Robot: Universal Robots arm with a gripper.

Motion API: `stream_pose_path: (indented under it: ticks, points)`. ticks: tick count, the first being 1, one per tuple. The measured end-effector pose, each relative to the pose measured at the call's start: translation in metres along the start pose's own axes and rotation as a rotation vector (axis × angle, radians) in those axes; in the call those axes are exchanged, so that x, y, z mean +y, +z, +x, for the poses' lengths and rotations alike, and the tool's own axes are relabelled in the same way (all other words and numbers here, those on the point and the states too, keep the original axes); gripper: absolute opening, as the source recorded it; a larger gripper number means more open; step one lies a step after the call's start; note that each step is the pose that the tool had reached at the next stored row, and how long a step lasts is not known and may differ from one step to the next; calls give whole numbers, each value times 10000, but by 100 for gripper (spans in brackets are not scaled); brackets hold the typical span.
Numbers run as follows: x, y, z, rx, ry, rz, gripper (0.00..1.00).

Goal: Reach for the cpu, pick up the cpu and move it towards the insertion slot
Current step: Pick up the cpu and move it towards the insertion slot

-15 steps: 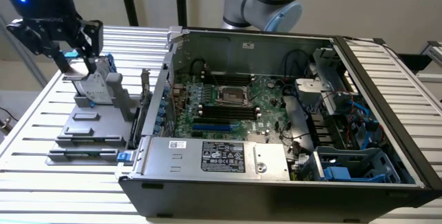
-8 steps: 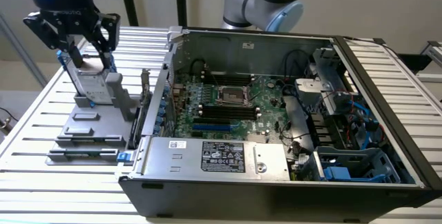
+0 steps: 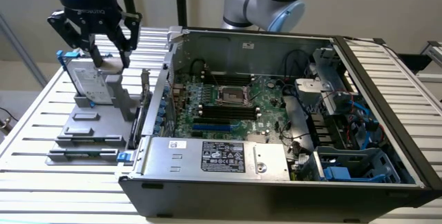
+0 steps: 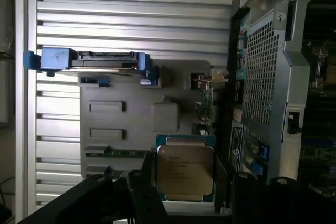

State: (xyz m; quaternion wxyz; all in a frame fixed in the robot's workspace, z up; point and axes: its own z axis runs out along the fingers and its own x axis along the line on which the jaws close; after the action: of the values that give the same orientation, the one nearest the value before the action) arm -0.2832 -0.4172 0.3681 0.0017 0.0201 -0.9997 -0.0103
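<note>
The cpu point(image 4: 185, 170) is a small square chip with a shiny silver top. It is held flat in the air above the grey fixture point(image 4: 134, 124). My gripper point(image 4: 191, 184) holds it, one dark finger point(image 4: 140, 184) on each side and both touching it. In the exterior view the gripper point(image 3: 111, 57) hangs over the grey fixture point(image 3: 97, 125) at the exterior view's left, outside the computer case. The insertion slot point(image 3: 230, 95), a silver-framed square socket with a dark centre, sits on the green motherboard inside the open case.
A silver hard drive point(image 3: 90, 81) with a blue bracket stands upright in the fixture beside the gripper. The case's metal side wall point(image 3: 165, 87) rises between fixture and motherboard. Black memory slots point(image 3: 228, 113) lie beside the socket. A slatted metal table point(image 3: 41, 110) carries everything.
</note>
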Motion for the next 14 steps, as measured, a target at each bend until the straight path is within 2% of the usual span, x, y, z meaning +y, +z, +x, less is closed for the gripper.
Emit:
stream_pose_path:
  ticks: [14]
  points:
    - [-25, -23, -635, -6, -1, -115, 54]
